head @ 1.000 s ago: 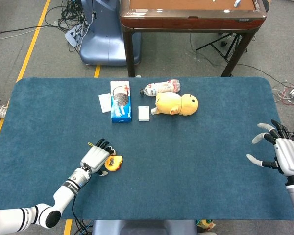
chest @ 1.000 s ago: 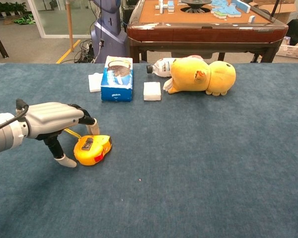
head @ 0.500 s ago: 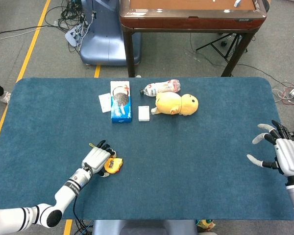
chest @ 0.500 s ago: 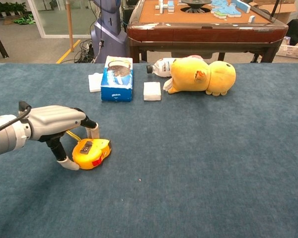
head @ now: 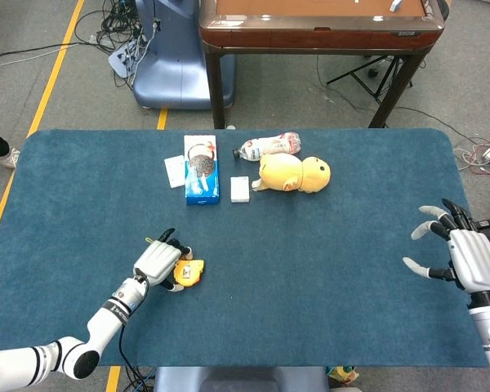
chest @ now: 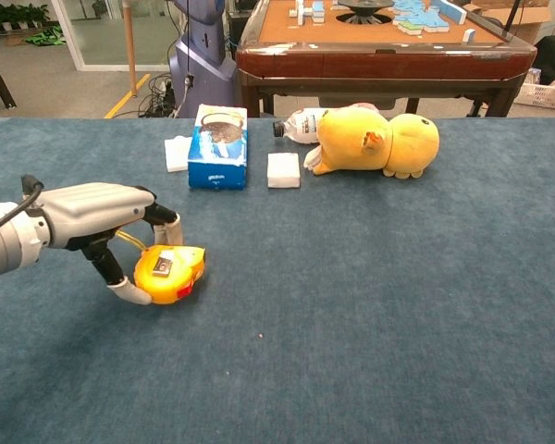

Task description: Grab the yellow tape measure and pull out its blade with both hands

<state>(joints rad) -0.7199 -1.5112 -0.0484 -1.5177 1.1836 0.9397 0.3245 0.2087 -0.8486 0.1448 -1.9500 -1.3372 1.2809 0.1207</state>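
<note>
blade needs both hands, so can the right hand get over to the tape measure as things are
Probably yes. The right hand hovers open at the table's far right, and bare blue cloth lies between it and the tape measure that the left hand grips. Reach itself is unclear.

Yellow plush duck (chest: 379, 141), bottle (chest: 298, 123) behind; cookie box (chest: 218, 144) left.

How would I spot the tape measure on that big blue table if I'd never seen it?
Start at the blue table and go to its near left part, away from the cluster by the yellow plush duck. There the left hand pinches the yellow tape measure between its fingers. It is a small rounded yellow case with a red patch.
</note>
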